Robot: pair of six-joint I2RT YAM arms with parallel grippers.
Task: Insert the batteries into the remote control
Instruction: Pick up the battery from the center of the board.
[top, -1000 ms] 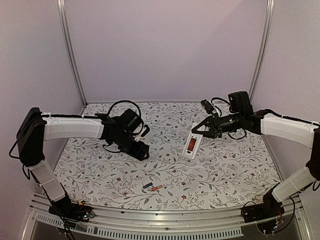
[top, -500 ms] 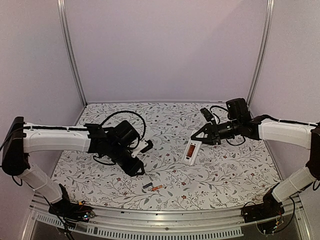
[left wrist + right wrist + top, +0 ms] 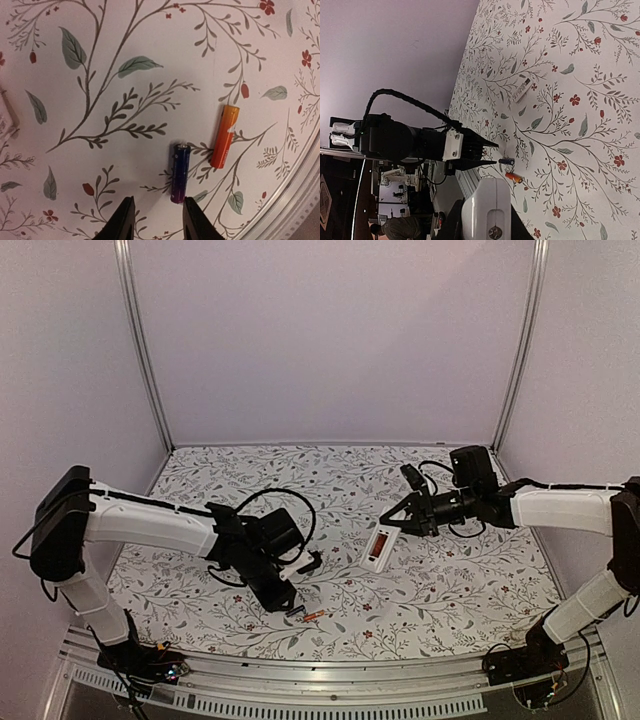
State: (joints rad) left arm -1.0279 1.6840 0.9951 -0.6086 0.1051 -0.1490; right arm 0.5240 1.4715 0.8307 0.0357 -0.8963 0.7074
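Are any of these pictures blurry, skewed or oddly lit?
Top external view: even pinkish light, faint shadows, corner posts slanted. Left wrist view: sharp; dark battery and orange battery cast soft shadows. Right wrist view: turned sideways, the close remote blurred.

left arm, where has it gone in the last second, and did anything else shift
The left gripper swung from mid-table toward the near edge and now hangs open right by the dark battery. The right gripper, shut on the remote control, lowered it slightly. The dark battery and the orange battery lie where they were, untouched.
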